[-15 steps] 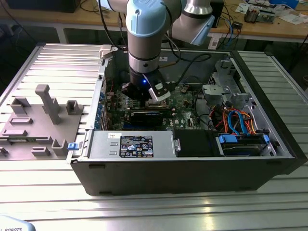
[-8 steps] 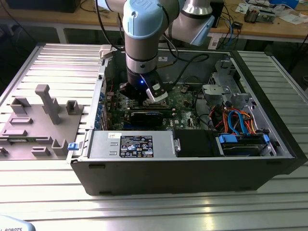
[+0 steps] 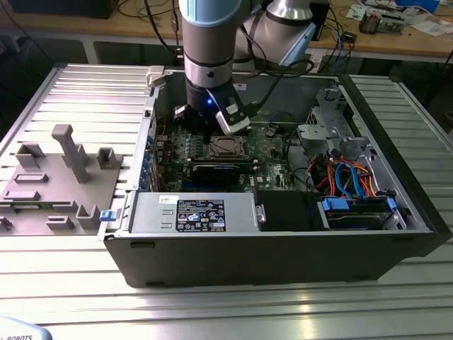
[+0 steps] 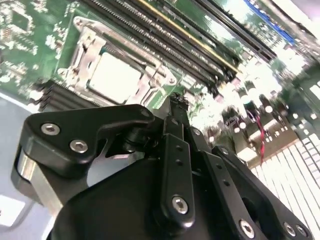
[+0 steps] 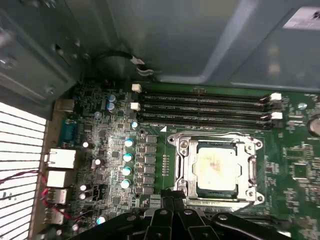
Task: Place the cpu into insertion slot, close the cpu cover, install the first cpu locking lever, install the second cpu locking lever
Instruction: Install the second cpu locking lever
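Note:
The cpu lies flat in the insertion slot on the green motherboard, its pale metal top showing through the window of the cpu cover, which lies down over it. In the second wrist view the cpu sits inside the same silvery cover. My gripper hovers just off the socket's edge, its black fingers brought together with nothing visible between them. In the exterior view the gripper hangs inside the open computer case, right beside the cpu.
Long black memory slots run along one side of the socket. The case also holds a power supply and a drive bay with blue and orange cables. A grey fixture block stands at the exterior view's left.

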You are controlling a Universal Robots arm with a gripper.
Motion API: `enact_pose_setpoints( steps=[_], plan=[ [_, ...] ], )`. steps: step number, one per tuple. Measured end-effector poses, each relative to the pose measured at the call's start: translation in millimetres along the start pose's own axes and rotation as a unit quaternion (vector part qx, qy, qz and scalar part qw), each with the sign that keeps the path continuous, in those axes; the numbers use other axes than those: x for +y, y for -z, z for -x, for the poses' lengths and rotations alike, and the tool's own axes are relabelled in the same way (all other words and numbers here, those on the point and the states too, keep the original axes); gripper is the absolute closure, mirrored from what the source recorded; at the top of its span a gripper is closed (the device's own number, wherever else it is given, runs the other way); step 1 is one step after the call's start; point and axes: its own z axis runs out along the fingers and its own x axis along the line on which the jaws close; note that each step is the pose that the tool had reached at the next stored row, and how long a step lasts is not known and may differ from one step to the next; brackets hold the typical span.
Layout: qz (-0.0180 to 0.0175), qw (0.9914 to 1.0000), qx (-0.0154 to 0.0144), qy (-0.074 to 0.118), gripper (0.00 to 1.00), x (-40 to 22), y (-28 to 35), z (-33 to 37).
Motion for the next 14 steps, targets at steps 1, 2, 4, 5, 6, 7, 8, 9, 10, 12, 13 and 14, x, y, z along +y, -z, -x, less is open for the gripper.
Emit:
enact_pose_setpoints(
  steps=[1, 2, 4, 5, 6, 7, 8, 9, 10, 12, 13, 14],
  plan=[
    [0.0, 1.0, 0.0, 0.0, 0.89, 1.5, 7.8, 0.2],
    [-0.0001, 1.0, 0.0001, 0.0, 0.89, 2.3, 12.2, 0.2],
    [0.0001, 1.0, 0.0, 0.0, 0.89, 2.4, 12.7, 0.2],
    [0.0, 1.0, 0.0, 0.0, 0.89, 2.4, 12.8, 0.2],
    [0.0, 1.0, 0.0002, 0.0, 0.89, 1.9, 12.9, 2.2],
    [0.0, 1.0, 0.0007, 0.0, 0.89, 1.0, 13.0, 5.5],
    [0.0, 1.0, 0.001, 0.0, 0.89, 0.4, 13.1, 8.0],
    [0.0001, 1.0, 0.0018, 0.0, 0.89, -0.9, 13.1, 13.9],
    [0.0001, 1.0, 0.0026, -0.001, 0.89, -1.4, 13.2, 17.9],
    [0.0001, 1.0, 0.0027, -0.001, 0.89, -9.2, 14.6, 18.4],
    [0.0002, 1.0, 0.0027, -0.001, 0.89, -13.8, 15.4, 18.1],
    [0.0002, 1.0, 0.0027, -0.001, 0.89, -16.5, 16.0, 18.0]
  ],
)
